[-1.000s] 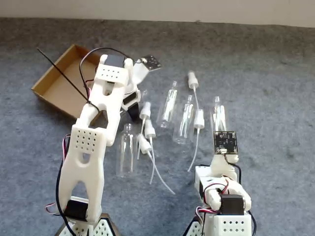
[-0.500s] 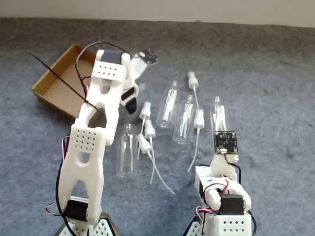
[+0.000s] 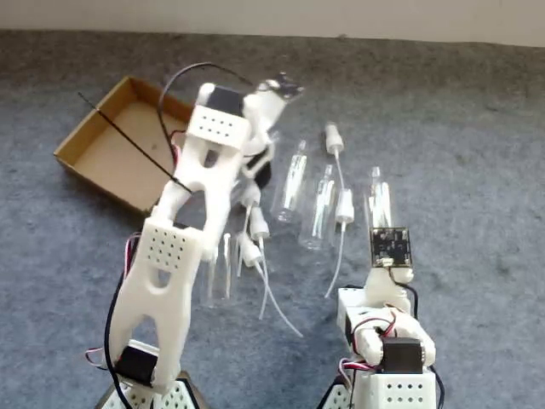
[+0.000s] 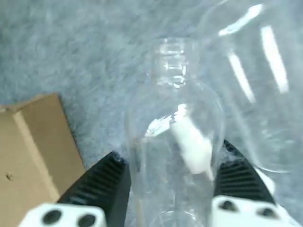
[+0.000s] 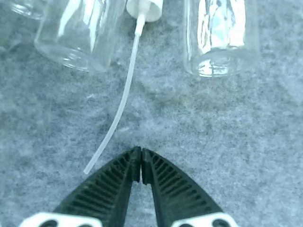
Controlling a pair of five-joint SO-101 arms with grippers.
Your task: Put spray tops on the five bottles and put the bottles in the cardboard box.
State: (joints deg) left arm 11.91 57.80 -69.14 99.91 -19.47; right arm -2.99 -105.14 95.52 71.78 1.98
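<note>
— Left gripper (image 4: pixel 170 182)?
— Fingers (image 4: pixel 106 185) spread to a bottle's width, clamped on either side of the held bottle (image 4: pixel 173 109) (black ribbed pads against its wall).
— Look of it?
— Clear and plain-walled, rounded at the shoulder, narrowing to a threaded neck, open, top not yet on. Something white seen through the wall, impossible to say what.
— Where?
— Toward the far side of the grey felt worktop (image 3: pixel 477 128), between the cardboard box (image 3: pixel 111 149) on the left and the lying bottles on the right. Hard to tell whether resting on the felt or raised off it.
— Those lying bottles?
— Four, all clear, all uncapped. Two middle bottles (image 3: pixel 289 179) side by side, a right bottle (image 3: pixel 379 200) apart from them, a near bottle (image 3: pixel 221 273) partly behind the left arm.
— Spray tops?
— White, each with a long thin tube. Three clustered spray tops (image 3: pixel 258 226) between the near bottle and the middle pair, a far spray top (image 3: pixel 332 136), and one more spray top (image 3: pixel 343 204) just left of the right bottle.
— Right gripper (image 5: pixel 141 156)?
— At the near right, fingers pressed together with nothing between them, tips just short of the free end of a tube (image 5: pixel 116 123).
— Writing?
— Only a small dark mark (image 4: pixel 8 177) on the cardboard, too small to read.
</note>
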